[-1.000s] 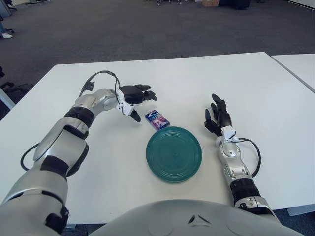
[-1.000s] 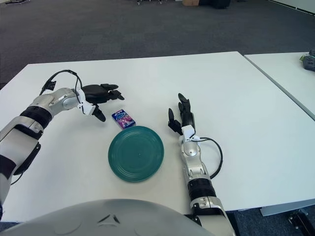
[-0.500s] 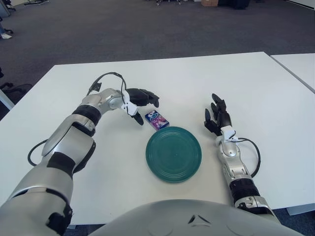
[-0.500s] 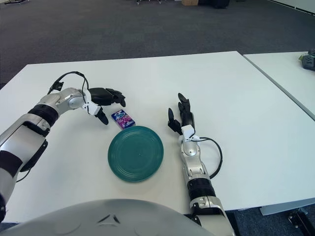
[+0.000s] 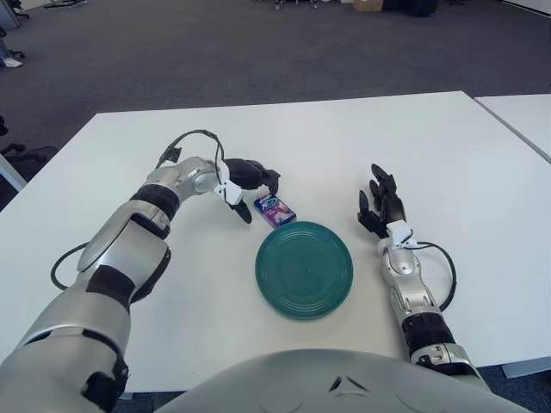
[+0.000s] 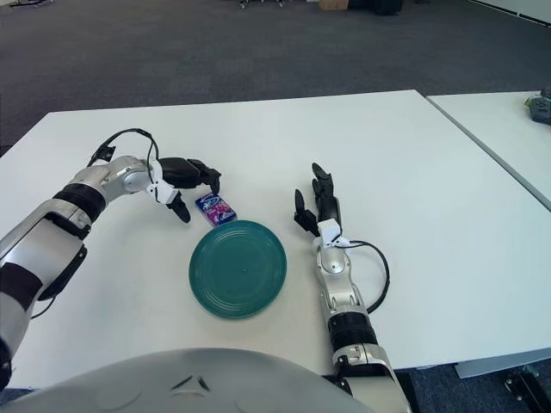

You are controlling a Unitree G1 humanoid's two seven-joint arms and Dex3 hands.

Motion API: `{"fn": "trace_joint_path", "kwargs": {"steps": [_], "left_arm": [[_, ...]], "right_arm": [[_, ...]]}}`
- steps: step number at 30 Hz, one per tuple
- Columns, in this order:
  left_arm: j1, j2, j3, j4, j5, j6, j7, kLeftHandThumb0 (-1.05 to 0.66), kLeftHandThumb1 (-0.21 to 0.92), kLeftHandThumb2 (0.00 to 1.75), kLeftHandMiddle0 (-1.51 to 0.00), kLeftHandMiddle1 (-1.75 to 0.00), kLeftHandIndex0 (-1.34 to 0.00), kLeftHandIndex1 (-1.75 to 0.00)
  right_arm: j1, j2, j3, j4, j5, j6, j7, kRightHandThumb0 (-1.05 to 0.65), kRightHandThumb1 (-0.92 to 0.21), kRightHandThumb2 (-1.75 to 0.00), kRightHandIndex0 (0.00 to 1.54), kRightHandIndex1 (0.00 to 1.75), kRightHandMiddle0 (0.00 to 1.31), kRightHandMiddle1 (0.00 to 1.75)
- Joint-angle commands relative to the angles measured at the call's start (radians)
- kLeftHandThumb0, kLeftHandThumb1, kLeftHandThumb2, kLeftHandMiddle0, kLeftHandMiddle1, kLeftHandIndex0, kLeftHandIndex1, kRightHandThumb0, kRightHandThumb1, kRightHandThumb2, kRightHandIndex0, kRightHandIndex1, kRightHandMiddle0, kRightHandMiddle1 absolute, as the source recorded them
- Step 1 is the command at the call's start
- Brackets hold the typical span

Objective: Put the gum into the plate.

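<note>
**Left hand closing in on the gum**

Reaching further right than a second ago, the left hand (image 5: 247, 179) is now hovering just beside the gum (image 5: 275, 210), its dark fingers (image 5: 267, 176) held close together at the far-left end of the pack and holding nothing; whether a fingertip is touching the pack cannot be told.

One gum pack, one plate (image 5: 304, 268) and two hands are showing. The gum is a small flat box, blue and purple with white print, lying at an angle on the white table (image 5: 448, 138), just off the far-left rim of the plate and not on it. The plate is round, dark green and bare.

The right hand (image 5: 379, 202) is showing to the right of the plate, well apart from the gum, its fingers pointing away from the robot and relaxed, gripping nothing.

Both eye views are taking in a second white table (image 6: 508, 129) at the far right, only the right one with a small object (image 6: 540, 104) at its edge, too small to identify
</note>
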Motion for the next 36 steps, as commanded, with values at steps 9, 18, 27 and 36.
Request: {"fn": "trace_joint_path", "kwargs": {"steps": [9,18,27,36], "left_arm": [[-0.028,-0.043,-0.044,0.037,0.015,0.015,0.010,-0.96,0.89,0.01,0.00,-0.56,0.00,-1.24],[-0.021,-0.066,-0.084,0.071,0.044,0.041,0.078,-0.93,0.88,0.01,0.00,-0.54,0.00,-1.23],[-0.025,-0.082,-0.103,0.108,0.062,0.070,0.171,-0.90,0.86,0.00,0.00,-0.49,-0.03,-1.17],[-0.026,-0.095,-0.103,0.127,0.051,0.094,0.214,-0.87,0.88,0.01,-0.01,-0.43,-0.08,-1.10]], "right_arm": [[0.051,0.015,0.008,0.036,0.003,0.039,0.009,-0.59,-0.92,-0.72,0.21,0.00,0.00,0.37],[0.049,0.008,0.003,0.048,0.004,0.017,0.009,-0.57,-0.92,-0.71,0.21,0.00,0.00,0.39],[0.043,0.012,-0.004,0.063,0.012,0.002,0.007,-0.57,-0.92,-0.67,0.20,0.00,0.00,0.37],[0.038,0.011,-0.006,0.080,0.014,-0.012,0.008,-0.58,-0.92,-0.69,0.22,0.01,0.00,0.37]]}}
